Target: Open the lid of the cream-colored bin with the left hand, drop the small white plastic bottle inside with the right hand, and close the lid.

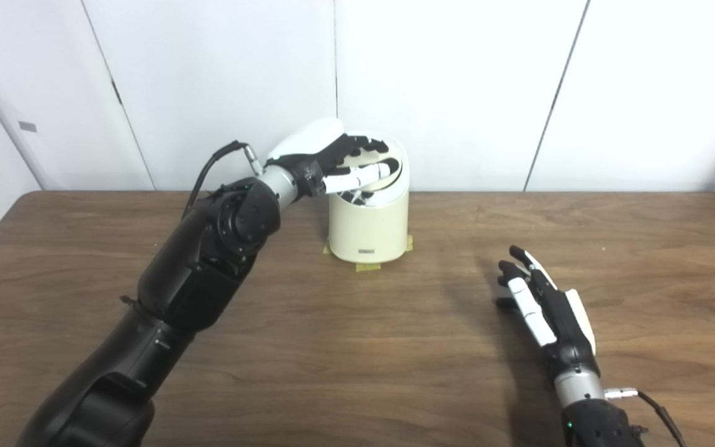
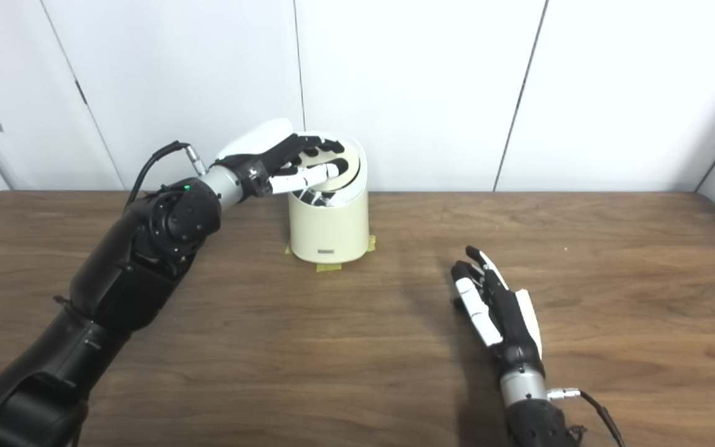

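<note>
The cream-colored bin [image 1: 368, 230] stands at the back middle of the table. Its lid [image 1: 396, 162] is nearly shut, with a thin dark gap at its edge. My left hand [image 1: 326, 162] lies over the lid, fingers and thumb on top. I cannot tell whether the bottle is inside. No small white bottle shows anywhere on the table. My right hand [image 1: 540, 301] rests low over the table at the front right, open, fingers pointing away from me and holding nothing.
Yellow tape [image 1: 367, 267] marks the bin's base on the wooden table [image 1: 357, 360]. White wall panels stand close behind the bin. My left arm crosses the table's left half from the bottom corner.
</note>
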`<state>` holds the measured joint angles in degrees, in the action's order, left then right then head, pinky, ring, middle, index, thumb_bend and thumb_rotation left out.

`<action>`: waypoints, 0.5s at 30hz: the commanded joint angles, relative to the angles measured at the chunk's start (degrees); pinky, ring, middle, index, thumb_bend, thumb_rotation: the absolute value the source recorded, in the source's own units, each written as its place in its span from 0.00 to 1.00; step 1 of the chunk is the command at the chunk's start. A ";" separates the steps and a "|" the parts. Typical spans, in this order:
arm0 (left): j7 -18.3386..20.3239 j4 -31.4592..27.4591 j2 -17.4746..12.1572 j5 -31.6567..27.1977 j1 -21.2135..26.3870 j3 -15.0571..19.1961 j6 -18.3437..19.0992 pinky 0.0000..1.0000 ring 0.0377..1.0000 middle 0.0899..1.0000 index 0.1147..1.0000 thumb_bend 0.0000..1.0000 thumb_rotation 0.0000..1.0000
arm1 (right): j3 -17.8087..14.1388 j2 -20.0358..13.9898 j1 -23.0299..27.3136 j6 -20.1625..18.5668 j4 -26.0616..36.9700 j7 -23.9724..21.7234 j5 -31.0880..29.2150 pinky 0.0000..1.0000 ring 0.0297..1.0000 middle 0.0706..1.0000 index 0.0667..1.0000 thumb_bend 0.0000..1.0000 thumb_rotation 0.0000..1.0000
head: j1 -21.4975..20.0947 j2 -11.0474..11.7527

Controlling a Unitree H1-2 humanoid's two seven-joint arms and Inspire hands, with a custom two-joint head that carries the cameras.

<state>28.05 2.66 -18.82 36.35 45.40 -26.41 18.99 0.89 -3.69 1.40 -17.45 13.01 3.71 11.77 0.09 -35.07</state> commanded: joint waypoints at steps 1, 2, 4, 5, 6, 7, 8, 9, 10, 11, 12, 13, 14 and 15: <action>1.89 -0.93 -1.78 2.24 0.70 -1.44 -0.82 0.82 0.88 0.88 0.86 0.53 0.92 | -0.02 -0.49 1.69 0.36 1.35 -0.23 0.47 0.66 0.79 0.82 0.90 0.39 0.85 | 0.01 -0.19; 2.03 -0.99 -2.17 3.60 0.64 -2.32 -1.10 0.83 0.89 0.88 0.86 0.53 0.92 | -0.01 -0.47 1.68 0.22 1.43 -0.26 0.59 0.66 0.79 0.82 0.90 0.39 0.85 | -0.05 -0.25; 2.49 -1.32 -2.65 5.84 0.44 -3.58 -1.36 0.89 0.91 0.90 0.86 0.56 0.94 | -0.01 -0.42 1.67 0.01 1.58 -0.29 0.76 0.64 0.78 0.81 0.90 0.38 0.83 | -0.05 -0.25; 2.38 -1.44 -2.90 7.14 0.25 -4.24 -2.18 0.90 0.92 0.90 0.86 0.57 0.94 | -0.06 -0.37 1.67 -0.06 1.57 -0.30 0.71 0.63 0.77 0.81 0.89 0.37 0.82 | -0.05 -0.25; 2.34 -1.64 -3.11 8.35 0.05 -4.80 -3.08 0.90 0.91 0.89 0.86 0.56 0.95 | -0.10 -0.37 1.65 -0.17 1.65 -0.35 0.68 0.63 0.77 0.80 0.89 0.37 0.81 | -0.12 -0.54; 2.28 -1.78 -3.28 9.54 -0.22 -5.43 -4.00 0.90 0.90 0.89 0.85 0.56 0.95 | -0.13 -0.39 1.64 -0.30 1.66 -0.41 0.63 0.63 0.77 0.80 0.89 0.37 0.81 | -0.12 -0.54; 2.37 -1.88 -3.36 10.52 -0.46 -5.88 -4.68 0.92 0.90 0.88 0.85 0.54 0.92 | -0.18 -0.38 1.62 -0.41 1.68 -0.46 0.52 0.63 0.77 0.81 0.90 0.36 0.81 | -0.12 -0.54; 2.42 -1.94 -3.37 11.53 -0.71 -6.20 -5.25 0.93 0.90 0.88 0.85 0.53 0.91 | -0.20 -0.37 1.59 -0.50 1.73 -0.49 0.48 0.63 0.77 0.81 0.90 0.37 0.81 | -0.13 -0.62; 2.47 -1.96 -3.30 12.24 -0.88 -6.28 -5.65 0.94 0.90 0.88 0.85 0.52 0.90 | -0.21 -0.37 1.57 -0.55 1.76 -0.50 0.45 0.63 0.77 0.80 0.90 0.37 0.81 | -0.13 -0.62; 2.22 -1.68 -3.27 13.30 -1.11 -6.59 -6.28 0.94 0.90 0.88 0.84 0.52 0.89 | -0.13 -0.41 1.56 -0.55 1.77 -0.49 0.59 0.64 0.77 0.80 0.90 0.37 0.81 | -0.13 -0.62; 1.92 -1.27 -3.27 14.32 -1.30 -6.90 -7.04 0.95 0.90 0.87 0.84 0.52 0.89 | -0.08 -0.42 1.58 -0.60 1.76 -0.47 0.72 0.63 0.76 0.80 0.89 0.37 0.81 | -0.13 -0.62; 1.92 -1.04 -3.32 15.33 -1.43 -7.17 -7.73 0.95 0.89 0.86 0.84 0.52 0.90 | -0.05 -0.40 1.59 -0.73 1.89 -0.46 0.82 0.63 0.75 0.80 0.89 0.37 0.81 | -0.09 -0.87; 1.98 -0.91 -3.32 16.05 -1.54 -7.26 -8.24 0.96 0.89 0.86 0.83 0.52 0.91 | -0.03 -0.37 1.60 -0.84 1.99 -0.45 0.88 0.62 0.75 0.79 0.89 0.36 0.81 | -0.09 -0.87; 2.17 -0.87 -3.35 16.73 -1.60 -7.34 -8.67 0.96 0.89 0.86 0.83 0.52 0.91 | -0.03 -0.34 1.60 -0.88 2.06 -0.44 0.88 0.62 0.75 0.79 0.89 0.36 0.81 | -0.09 -0.87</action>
<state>28.65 0.92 -21.04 52.19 43.79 -32.88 11.13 0.86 -3.69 1.49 -18.43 13.28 3.58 12.28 -0.09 -35.86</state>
